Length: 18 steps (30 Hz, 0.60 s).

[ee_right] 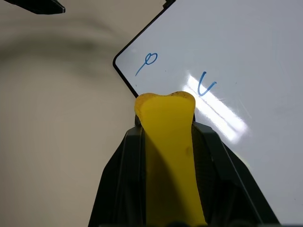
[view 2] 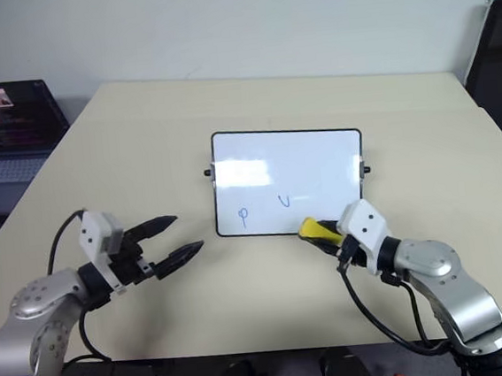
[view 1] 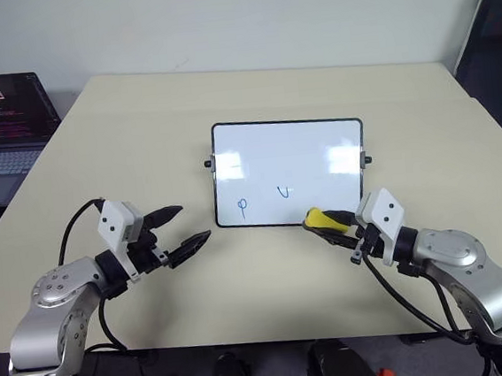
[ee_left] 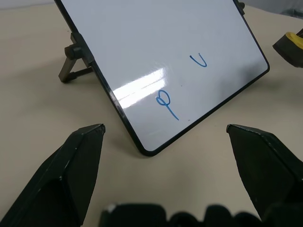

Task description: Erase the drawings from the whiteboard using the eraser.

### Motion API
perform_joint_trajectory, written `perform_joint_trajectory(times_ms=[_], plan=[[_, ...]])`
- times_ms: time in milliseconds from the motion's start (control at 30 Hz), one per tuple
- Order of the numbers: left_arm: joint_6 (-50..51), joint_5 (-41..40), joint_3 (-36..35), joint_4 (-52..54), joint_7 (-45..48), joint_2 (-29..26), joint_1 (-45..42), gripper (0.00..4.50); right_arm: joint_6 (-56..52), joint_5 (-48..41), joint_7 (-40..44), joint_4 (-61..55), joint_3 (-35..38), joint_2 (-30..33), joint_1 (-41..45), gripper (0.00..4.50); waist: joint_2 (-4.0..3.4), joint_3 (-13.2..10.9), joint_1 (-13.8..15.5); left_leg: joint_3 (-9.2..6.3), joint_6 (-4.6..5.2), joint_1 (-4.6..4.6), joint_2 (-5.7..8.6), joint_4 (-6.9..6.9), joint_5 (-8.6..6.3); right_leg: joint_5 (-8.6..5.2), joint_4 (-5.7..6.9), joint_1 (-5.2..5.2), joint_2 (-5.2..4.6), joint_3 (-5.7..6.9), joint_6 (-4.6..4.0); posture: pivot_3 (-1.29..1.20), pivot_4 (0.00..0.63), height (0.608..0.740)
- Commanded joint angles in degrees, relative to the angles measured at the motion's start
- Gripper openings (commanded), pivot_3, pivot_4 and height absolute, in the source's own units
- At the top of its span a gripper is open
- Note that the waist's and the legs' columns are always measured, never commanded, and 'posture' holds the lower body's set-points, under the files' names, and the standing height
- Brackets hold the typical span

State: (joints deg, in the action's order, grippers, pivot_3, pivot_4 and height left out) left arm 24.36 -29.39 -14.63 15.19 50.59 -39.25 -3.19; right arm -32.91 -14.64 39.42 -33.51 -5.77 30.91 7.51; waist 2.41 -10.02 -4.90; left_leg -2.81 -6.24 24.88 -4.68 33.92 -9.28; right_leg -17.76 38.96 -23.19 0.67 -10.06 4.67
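The whiteboard (view 1: 289, 172) lies near the middle of the pale table (view 1: 250, 90), its thin black frame and small side knobs plain to see. Two of the drawings remain on its near edge: a blue loop (view 1: 242, 207) toward the robot's left and a blue V shape (view 1: 284, 191) just to the right of it; the rest of the white surface looks blank, though bright glare patches could be hiding faint marks. The right claw (view 1: 330, 226) is clamped on the eraser (view 1: 322, 218), whose yellow body is pinched between the two black fingers and juts out past their tips, hanging over the board's near right corner; whether it touches the board cannot be told. The left claw (view 1: 184, 228) hovers over bare table to the left of the board, apart from it, with its fingers spread wide and nothing between them. A laptop (view 1: 1, 132) with a lit screen sits off the table's far left corner.
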Motion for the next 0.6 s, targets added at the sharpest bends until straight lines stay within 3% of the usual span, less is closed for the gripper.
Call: perform_joint_trajectory(times_ms=[33,433,600], plan=[[-0.86,-0.04,0.43,2.38,-0.28,-0.42,-0.92,4.5,1.59,-0.43,-0.1,-1.86,-0.18,0.21,0.55,1.0,0.0,0.0,0.04,0.0,0.0,0.0,0.0,-0.01,0.0,0.0,0.0,0.0,0.0,0.0,0.0,0.0,0.15,0.74],[-1.34,0.65,2.76,3.65,2.91,-2.45,0.09,4.5,2.92,1.94,-1.7,-1.51,-1.9,0.37,1.32,1.0,0.0,0.0,0.02,0.0,0.0,0.0,0.0,-0.01,0.0,0.0,0.01,0.0,0.01,0.0,0.01,0.0,0.15,0.74],[-1.58,1.01,5.08,2.33,3.8,-2.19,-2.41,4.5,5.46,11.76,-7.42,7.85,-8.32,-3.04,12.59,1.0,0.0,-0.01,-0.26,0.0,0.01,-0.03,-0.01,0.04,0.03,0.15,0.02,-0.02,0.02,-0.01,0.01,0.0,0.15,0.74]])
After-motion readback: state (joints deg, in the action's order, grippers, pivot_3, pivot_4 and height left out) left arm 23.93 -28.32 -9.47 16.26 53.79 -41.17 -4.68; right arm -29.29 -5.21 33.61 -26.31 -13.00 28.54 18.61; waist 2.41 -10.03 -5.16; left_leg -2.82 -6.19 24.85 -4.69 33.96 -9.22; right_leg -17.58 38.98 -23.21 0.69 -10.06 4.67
